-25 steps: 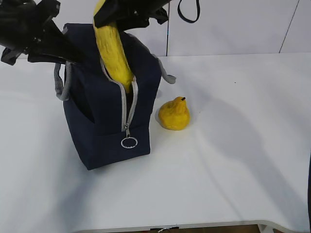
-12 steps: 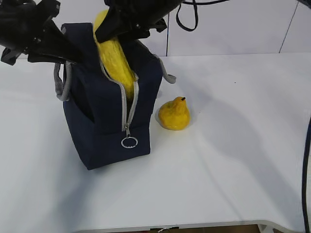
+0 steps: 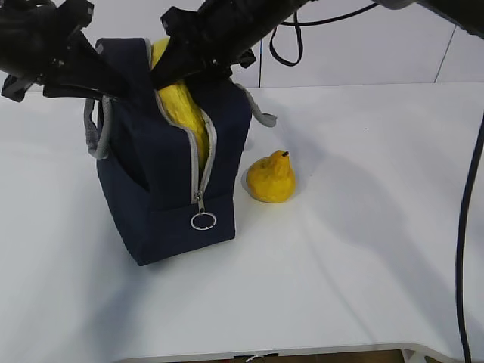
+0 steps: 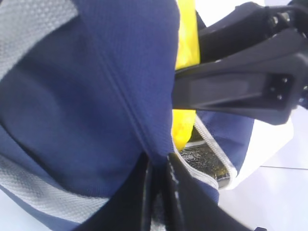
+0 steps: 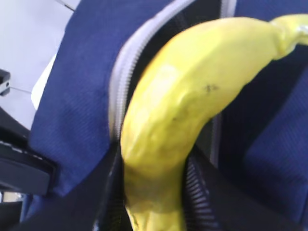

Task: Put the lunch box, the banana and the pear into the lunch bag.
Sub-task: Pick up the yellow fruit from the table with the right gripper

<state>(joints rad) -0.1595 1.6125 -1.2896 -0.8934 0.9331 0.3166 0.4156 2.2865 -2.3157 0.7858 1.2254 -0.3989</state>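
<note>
The right gripper (image 3: 181, 64), clamped on the long curved yellow banana (image 3: 181, 102), has come down from the top edge of the exterior view until it sits just over the mouth of the boxy navy-blue fabric lunch bag (image 3: 162, 197). The banana has sunk with it: far less yellow shows above the unzipped grey zipper. Its lower end seems deeper inside, though the fabric hides it. More black cable shows at upper right.
</note>
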